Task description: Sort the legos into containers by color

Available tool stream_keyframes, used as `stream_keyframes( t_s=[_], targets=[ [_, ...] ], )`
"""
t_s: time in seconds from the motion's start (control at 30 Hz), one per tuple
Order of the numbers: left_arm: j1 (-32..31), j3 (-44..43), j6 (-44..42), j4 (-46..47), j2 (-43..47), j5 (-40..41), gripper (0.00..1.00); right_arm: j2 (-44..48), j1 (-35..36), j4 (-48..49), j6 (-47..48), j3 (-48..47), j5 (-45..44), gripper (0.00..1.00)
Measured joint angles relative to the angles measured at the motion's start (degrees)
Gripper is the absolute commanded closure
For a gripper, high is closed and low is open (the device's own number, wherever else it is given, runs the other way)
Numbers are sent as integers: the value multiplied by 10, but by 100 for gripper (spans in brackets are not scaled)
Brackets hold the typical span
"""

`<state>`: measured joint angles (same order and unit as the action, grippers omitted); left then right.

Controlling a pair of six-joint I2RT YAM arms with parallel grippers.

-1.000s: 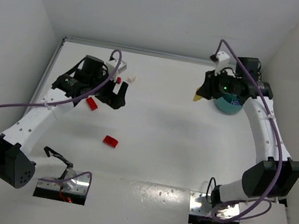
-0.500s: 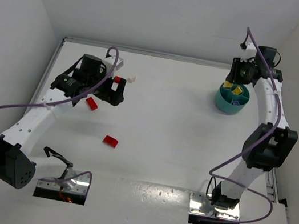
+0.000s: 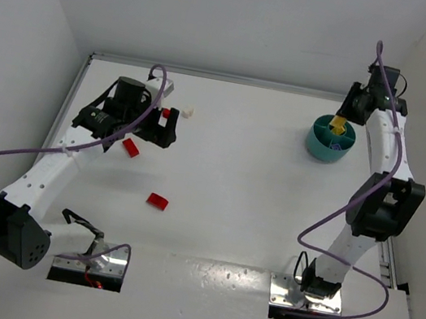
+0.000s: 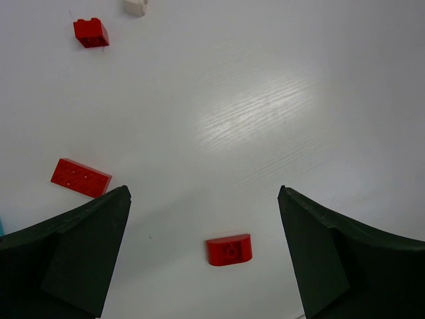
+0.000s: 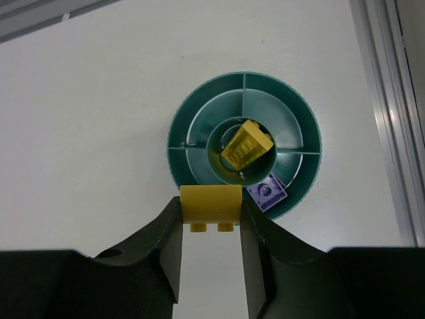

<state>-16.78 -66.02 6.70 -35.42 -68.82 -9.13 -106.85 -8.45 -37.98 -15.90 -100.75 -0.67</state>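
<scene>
The round teal tub [image 3: 316,145] stands at the back right. My right gripper [image 3: 339,125] is above it, shut on a yellow lego [image 5: 210,203]. In the right wrist view the tub's rim [image 5: 174,143] lies just beyond the right gripper [image 5: 210,214]. Its centre cup holds a yellow lego [image 5: 247,146] and an outer compartment holds a purple lego [image 5: 267,193]. My left gripper [image 3: 164,129] is open and empty above the table at the left. In its view [image 4: 204,194] a rounded red lego [image 4: 228,249] lies on the table between the fingers.
A flat red lego [image 4: 80,177] [image 3: 130,147], a red block [image 4: 91,32] [image 3: 166,113] and a white lego [image 4: 135,6] [image 3: 190,112] lie around the left gripper. The rounded red lego [image 3: 158,201] lies nearer the front. Walls close in the table at left, back and right.
My right arm has swung right and back, bringing the yellow lego from left of the tub to over it. The left gripper has barely moved.
</scene>
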Motion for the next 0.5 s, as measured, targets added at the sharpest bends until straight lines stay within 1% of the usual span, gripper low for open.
stream_keyframes(
  t_s=[0.27, 0.5],
  targets=[
    [0, 3, 0, 0, 0, 0, 0, -23, 0, -4, -114, -2, -108, 100],
    [0, 3, 0, 1, 0, 0, 0, -35, 0, -6, -167, -2, -128, 100]
  ],
)
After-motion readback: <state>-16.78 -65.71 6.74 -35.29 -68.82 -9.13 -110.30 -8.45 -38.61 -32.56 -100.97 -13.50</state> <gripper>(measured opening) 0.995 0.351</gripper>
